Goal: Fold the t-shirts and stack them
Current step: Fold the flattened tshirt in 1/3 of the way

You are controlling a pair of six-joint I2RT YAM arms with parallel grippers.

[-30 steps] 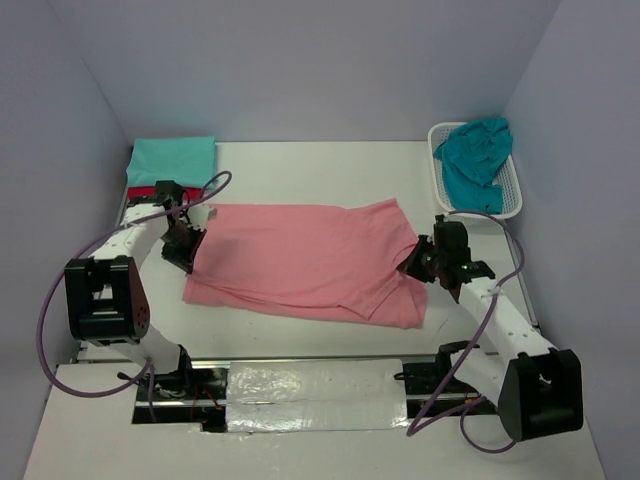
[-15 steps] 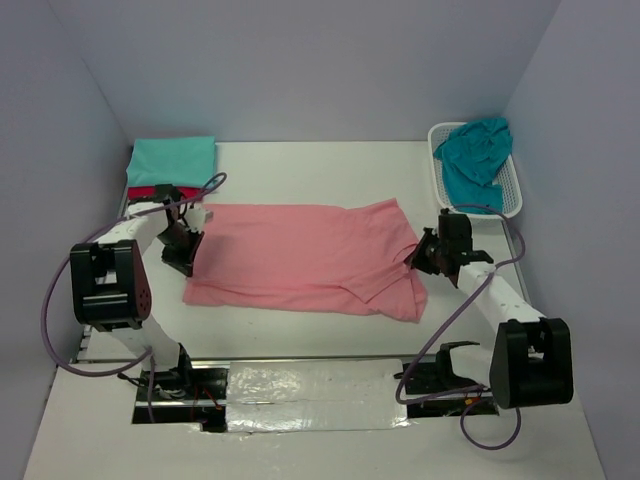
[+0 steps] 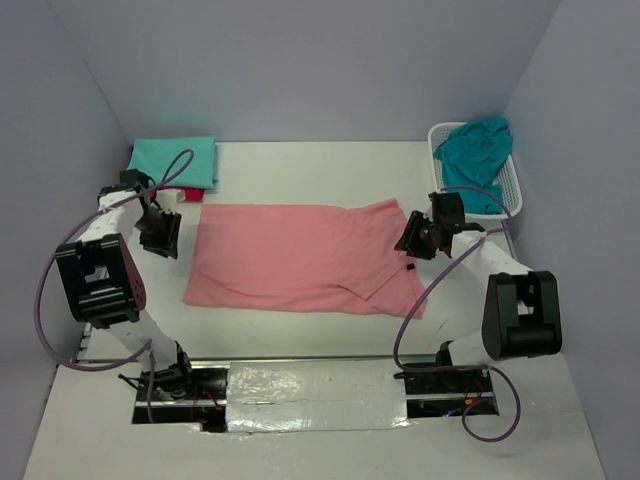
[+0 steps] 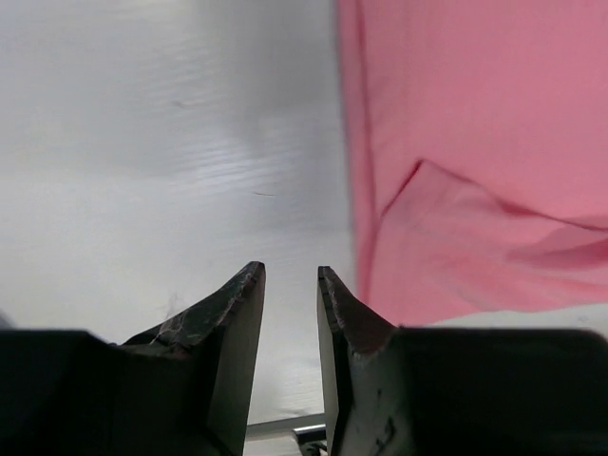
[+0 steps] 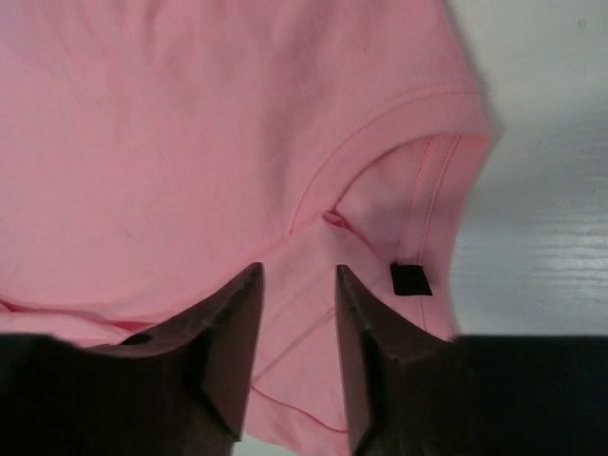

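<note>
Left tool [image 4: 290, 270] and right tool [image 5: 296, 271] stand slightly spread, empty, at either end of the pink t-shirt [image 3: 300, 255]. Pinch matching corners and fold evenly.

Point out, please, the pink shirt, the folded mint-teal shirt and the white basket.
pink shirt [image 3: 300, 255], top view, middle of its flat body.
mint-teal shirt [image 3: 175, 158], top view, centre of its top face.
white basket [image 3: 512, 192], top view, its right wall.

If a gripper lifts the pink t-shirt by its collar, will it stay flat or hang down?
Probably hang: the pink t-shirt lies in soft folds, so it looks floppy. Its layers lie thin on the table, so it is likely light. Pushed, it would probably bunch up rather than slide whole.
</note>
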